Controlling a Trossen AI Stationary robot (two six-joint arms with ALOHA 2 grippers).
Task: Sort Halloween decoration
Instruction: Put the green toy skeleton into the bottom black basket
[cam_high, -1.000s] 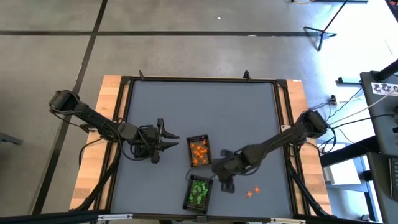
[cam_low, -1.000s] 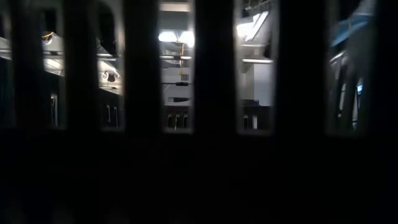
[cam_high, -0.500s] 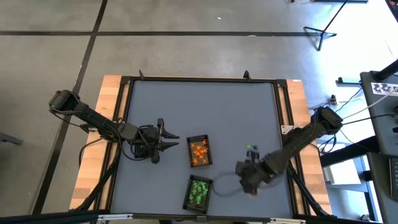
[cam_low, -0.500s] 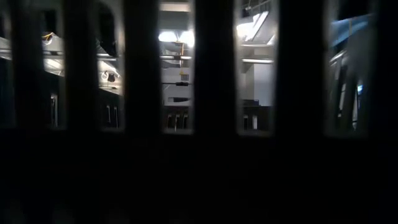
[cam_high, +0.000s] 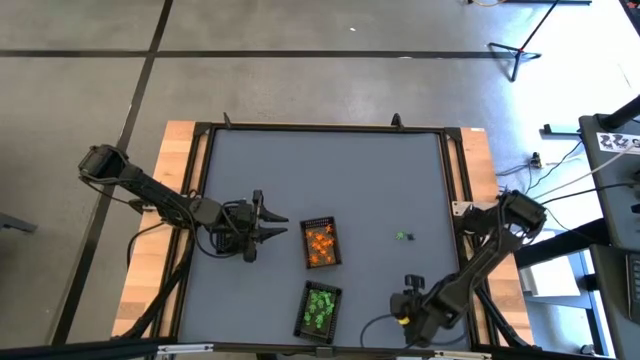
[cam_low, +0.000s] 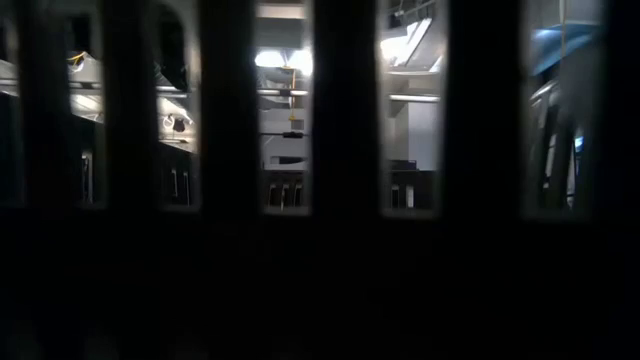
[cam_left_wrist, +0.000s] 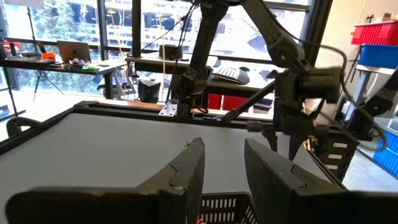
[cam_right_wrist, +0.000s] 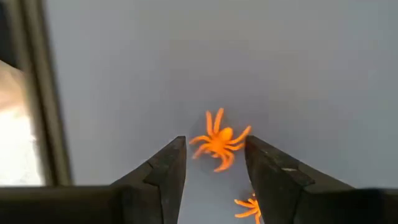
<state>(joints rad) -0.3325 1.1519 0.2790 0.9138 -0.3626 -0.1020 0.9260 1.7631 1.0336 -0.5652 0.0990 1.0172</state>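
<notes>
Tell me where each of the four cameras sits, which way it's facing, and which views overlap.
High view: overhead, looking straight down on the grey table and both dark arms.
Low view: table height, facing the room through dark vertical bars; no arm visible.
Left wrist view: on the left arm, looking past the open left pincer across the table at the right arm.
Right wrist view: on the right arm, facing down past the open right pincer at a small orange plastic spider.
Shared: high and left wrist views both show the tiny green trinket.
</notes>
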